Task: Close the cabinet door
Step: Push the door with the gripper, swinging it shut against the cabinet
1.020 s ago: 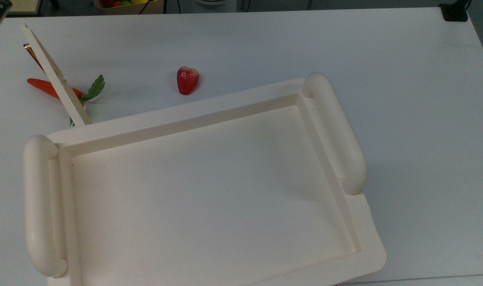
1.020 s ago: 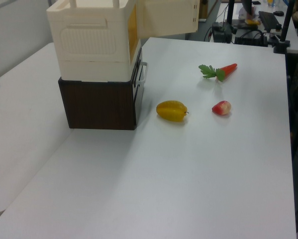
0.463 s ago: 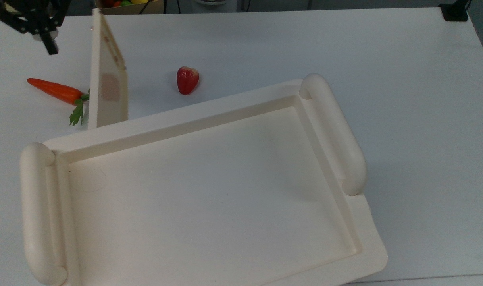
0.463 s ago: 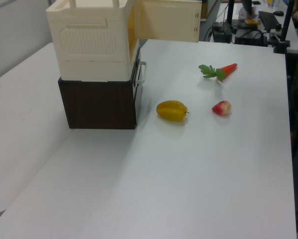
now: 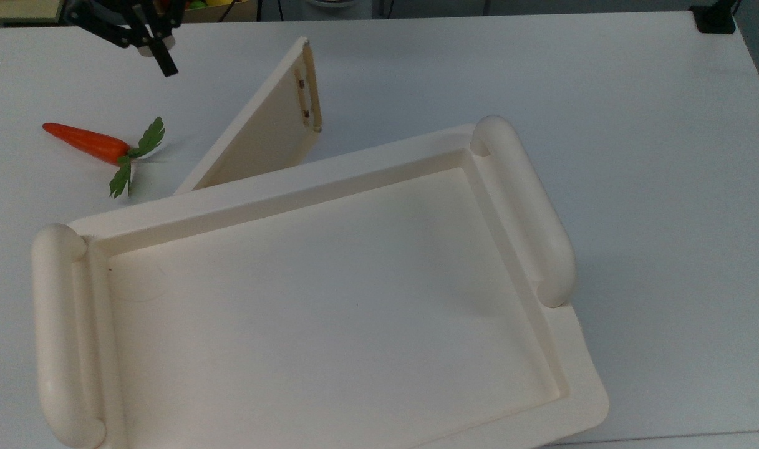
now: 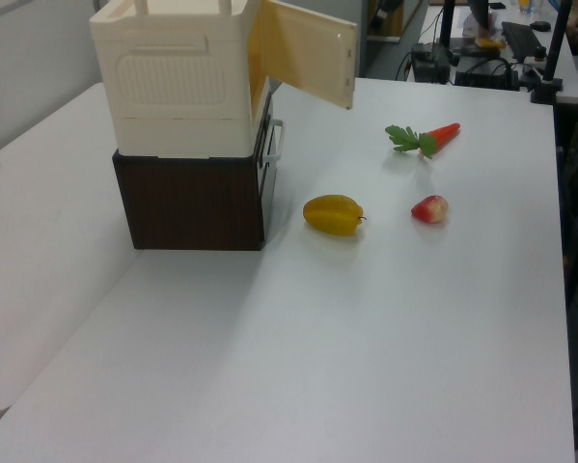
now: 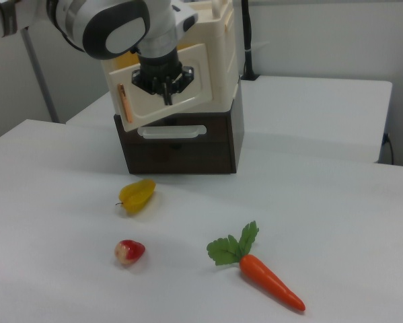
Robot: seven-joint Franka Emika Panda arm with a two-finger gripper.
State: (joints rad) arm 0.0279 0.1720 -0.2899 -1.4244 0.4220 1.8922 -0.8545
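In the right view the gripper (image 7: 166,91) hangs in front of the outer face of the cabinet door (image 7: 137,108). Whether it is released or clenched cannot be told, nor whether it touches the panel. In the top view the gripper (image 5: 158,53) sits near the desk's (image 5: 635,125) far edge. The door stands partly open, angled out from the cream cabinet (image 6: 173,87), its copper handle (image 7: 122,102) at the free edge. The cabinet rests on a dark wooden base (image 6: 192,203).
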